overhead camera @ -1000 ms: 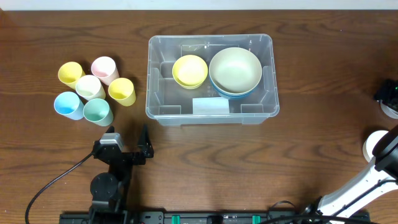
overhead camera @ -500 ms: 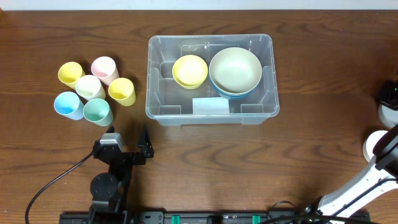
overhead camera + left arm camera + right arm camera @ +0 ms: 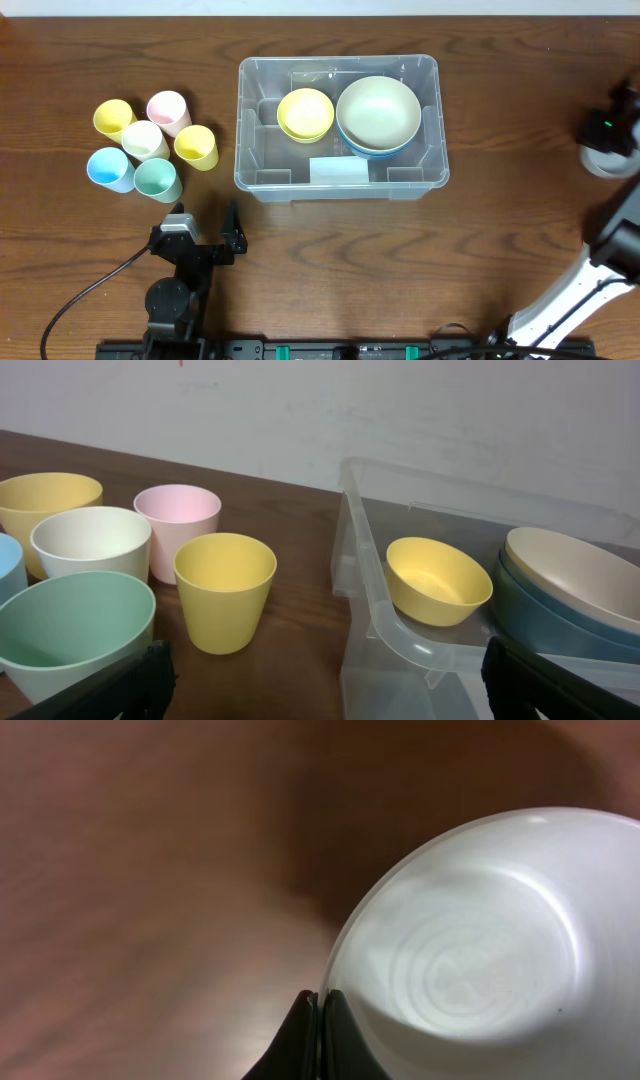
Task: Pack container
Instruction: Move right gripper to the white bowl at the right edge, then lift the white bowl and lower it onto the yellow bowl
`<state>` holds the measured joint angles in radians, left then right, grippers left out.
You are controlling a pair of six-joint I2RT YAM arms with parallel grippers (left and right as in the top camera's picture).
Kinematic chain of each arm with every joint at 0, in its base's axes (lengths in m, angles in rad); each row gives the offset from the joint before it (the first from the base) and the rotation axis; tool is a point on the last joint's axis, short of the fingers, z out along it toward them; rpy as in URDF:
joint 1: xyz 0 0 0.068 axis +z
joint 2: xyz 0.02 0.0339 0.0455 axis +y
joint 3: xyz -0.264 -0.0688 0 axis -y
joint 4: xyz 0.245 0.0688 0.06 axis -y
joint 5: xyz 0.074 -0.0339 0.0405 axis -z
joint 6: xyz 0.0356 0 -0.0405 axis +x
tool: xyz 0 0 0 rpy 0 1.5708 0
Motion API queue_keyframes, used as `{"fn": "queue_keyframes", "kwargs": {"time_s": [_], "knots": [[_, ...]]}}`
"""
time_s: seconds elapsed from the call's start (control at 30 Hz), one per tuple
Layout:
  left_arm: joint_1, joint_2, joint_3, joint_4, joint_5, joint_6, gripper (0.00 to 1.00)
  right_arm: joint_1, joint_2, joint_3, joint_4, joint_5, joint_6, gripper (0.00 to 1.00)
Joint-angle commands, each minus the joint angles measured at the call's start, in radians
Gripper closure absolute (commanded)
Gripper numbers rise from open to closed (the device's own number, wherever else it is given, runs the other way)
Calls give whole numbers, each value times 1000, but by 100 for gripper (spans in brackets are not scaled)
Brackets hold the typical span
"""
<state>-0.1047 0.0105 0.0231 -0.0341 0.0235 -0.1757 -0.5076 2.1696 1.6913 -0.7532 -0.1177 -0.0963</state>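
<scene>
Right gripper (image 3: 320, 998) (tight) on white bowl (image 3: 470, 940)

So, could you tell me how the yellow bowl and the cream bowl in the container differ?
The yellow bowl is smaller; the cream bowl is clearly wider. The cream bowl is nested in a blue bowl, while the yellow bowl appears to sit alone. Both stand upright inside the container.

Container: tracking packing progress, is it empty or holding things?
Partly filled: the container holds a yellow bowl and a cream bowl nested in a blue bowl; six cups stand outside.
</scene>
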Motion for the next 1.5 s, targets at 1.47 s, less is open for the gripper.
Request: {"fn": "queue_keyframes", "kwargs": {"time_s": [1.47], "knots": [[6,-5,-19,-37,-15,18,2,1192,256,816,-481,47,-51,99]]}}
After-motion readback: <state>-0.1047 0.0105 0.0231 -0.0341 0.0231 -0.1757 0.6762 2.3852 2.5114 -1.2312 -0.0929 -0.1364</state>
